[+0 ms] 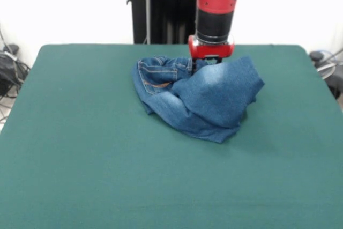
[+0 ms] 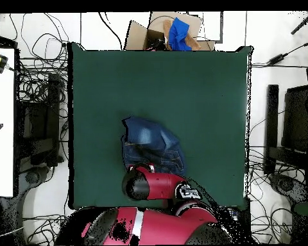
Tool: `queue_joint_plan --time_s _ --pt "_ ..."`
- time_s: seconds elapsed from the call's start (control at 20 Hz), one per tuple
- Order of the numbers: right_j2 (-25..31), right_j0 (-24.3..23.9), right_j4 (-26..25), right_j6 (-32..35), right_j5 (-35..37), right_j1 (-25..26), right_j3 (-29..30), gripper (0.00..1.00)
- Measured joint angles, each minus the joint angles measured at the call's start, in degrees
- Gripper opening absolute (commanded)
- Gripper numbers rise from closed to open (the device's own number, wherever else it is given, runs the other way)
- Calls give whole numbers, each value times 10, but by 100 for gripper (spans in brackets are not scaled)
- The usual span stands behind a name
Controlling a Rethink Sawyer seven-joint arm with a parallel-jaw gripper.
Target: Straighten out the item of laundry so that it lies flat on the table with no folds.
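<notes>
Jeans sit bunched up on the table, a bit toward the back – pocket end left, a leg folded over on the right. Gripper is down at the rear edge of the pile – probably going for a grab – and the fingers are open.

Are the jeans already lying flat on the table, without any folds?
No, the jeans lie bunched on the green table, with one part folded over the rest.
</notes>
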Motion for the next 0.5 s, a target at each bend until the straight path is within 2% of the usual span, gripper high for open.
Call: queue_joint_plan --time_s 0.5 --pt "12 -23 -19 0 0 8 -6 100"
